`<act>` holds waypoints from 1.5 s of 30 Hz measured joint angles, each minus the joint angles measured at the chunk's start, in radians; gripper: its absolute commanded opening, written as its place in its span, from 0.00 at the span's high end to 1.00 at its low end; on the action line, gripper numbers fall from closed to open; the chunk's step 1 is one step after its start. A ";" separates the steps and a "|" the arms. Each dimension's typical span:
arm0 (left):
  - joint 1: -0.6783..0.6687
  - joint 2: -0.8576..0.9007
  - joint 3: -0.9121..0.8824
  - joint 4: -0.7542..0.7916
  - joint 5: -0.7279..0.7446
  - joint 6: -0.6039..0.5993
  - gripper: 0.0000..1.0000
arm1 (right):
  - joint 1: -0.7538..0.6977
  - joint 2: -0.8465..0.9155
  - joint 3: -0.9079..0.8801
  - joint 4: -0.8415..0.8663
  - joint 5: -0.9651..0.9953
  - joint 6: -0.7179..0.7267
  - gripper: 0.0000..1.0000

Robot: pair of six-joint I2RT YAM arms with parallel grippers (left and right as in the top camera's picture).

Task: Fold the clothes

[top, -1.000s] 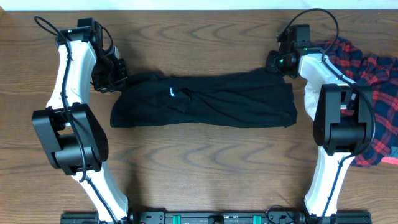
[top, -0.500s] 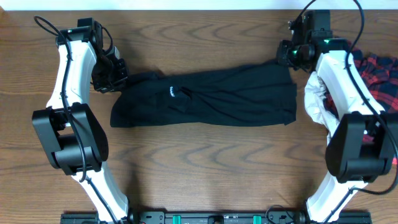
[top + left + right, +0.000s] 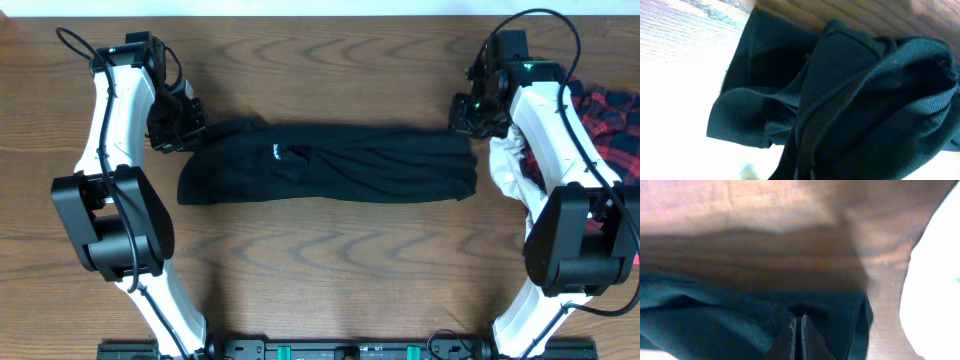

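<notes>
Nearest the robot's base, the wooden surface lies bare between the two white and black arms. Just beyond it the black shirt lies flat as a long band running left to right across the middle, rumpled with folds along its length. A small white logo shows left of its centre. The near edge of the shirt is fairly straight, and its left end is rounded.

At the far left corner of the shirt the left tool is clamped on a bunch of the black cloth. In the left wrist view, gathered folds and a ribbed seam fill the picture close to the lens. At the far right corner the right tool is raised above the shirt's edge. In the right wrist view its two dark fingers are pressed together, with the dark cloth creased at their tips.

To the right of the shirt, partly under the right arm, lies a white piece, just beside the shirt's end. Past it, at the right edge, is a red-and-navy plaid piece.
</notes>
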 measured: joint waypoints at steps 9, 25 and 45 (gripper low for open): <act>0.000 0.000 0.000 -0.024 0.000 0.000 0.94 | 0.000 0.000 -0.031 -0.083 0.020 -0.069 0.98; 0.000 0.000 0.000 -0.072 -0.060 0.000 0.94 | -0.002 0.000 -0.158 -0.054 0.134 -0.106 0.75; 0.000 0.000 0.000 -0.071 -0.067 0.000 0.94 | 0.027 0.000 -0.163 0.039 -0.183 -0.302 0.90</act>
